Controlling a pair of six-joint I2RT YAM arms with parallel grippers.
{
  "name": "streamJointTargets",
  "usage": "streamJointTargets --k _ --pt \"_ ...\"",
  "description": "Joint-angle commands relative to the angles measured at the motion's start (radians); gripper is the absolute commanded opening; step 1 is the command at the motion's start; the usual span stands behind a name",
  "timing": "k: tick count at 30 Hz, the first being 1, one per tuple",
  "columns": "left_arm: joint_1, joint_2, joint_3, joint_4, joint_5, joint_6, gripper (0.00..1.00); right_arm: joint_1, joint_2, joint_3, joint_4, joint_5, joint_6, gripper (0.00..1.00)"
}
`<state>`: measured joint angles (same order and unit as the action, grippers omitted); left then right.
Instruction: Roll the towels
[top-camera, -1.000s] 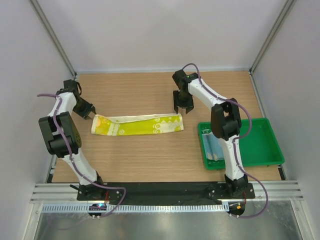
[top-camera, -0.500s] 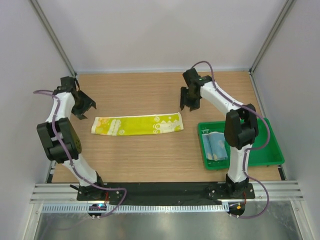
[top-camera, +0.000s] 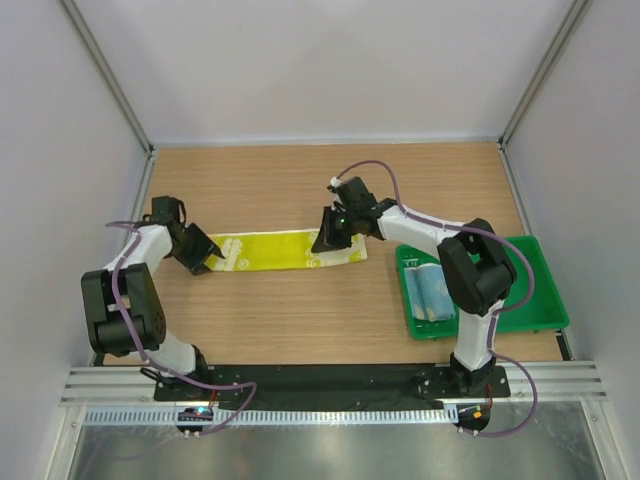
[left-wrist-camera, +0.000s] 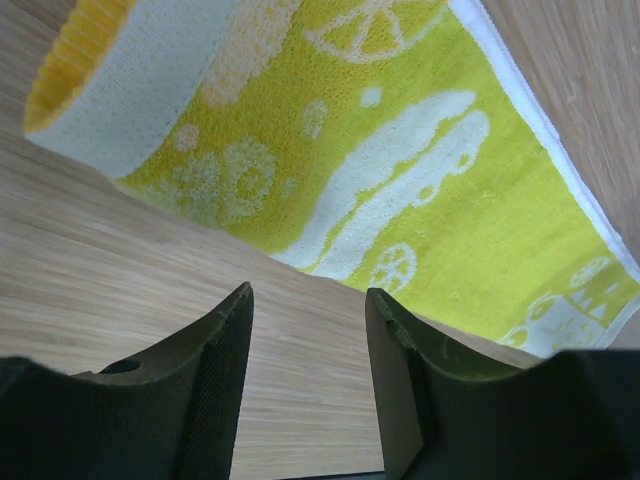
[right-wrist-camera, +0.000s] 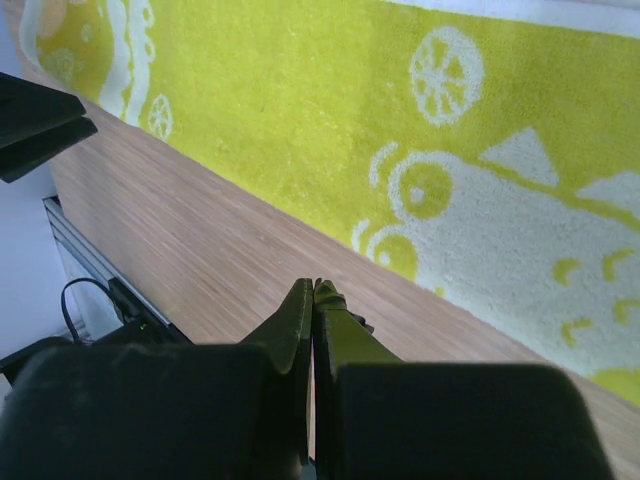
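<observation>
Yellow towel on wood table, pale walls

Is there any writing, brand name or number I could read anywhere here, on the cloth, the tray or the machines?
None: no readable text in any view.
The yellow towel carries only pictures, citrus slices and rounded white shapes, no letters.
The green tray shows no label.
The left arm and right arm show no marking large enough to read.
</observation>
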<state>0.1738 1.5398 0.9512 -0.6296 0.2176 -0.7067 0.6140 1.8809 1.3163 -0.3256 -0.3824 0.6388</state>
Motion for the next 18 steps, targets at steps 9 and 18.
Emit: streamJointTargets --k 9,18 --pt "0.029 0.048 -0.086 0.162 -0.006 -0.100 0.43 -0.100 0.064 -0.206 0.353 -0.165 0.105 0.01" --pt "0.098 0.046 -0.121 0.142 -0.089 -0.120 0.38 -0.180 0.049 -0.330 0.349 -0.158 0.078 0.01"
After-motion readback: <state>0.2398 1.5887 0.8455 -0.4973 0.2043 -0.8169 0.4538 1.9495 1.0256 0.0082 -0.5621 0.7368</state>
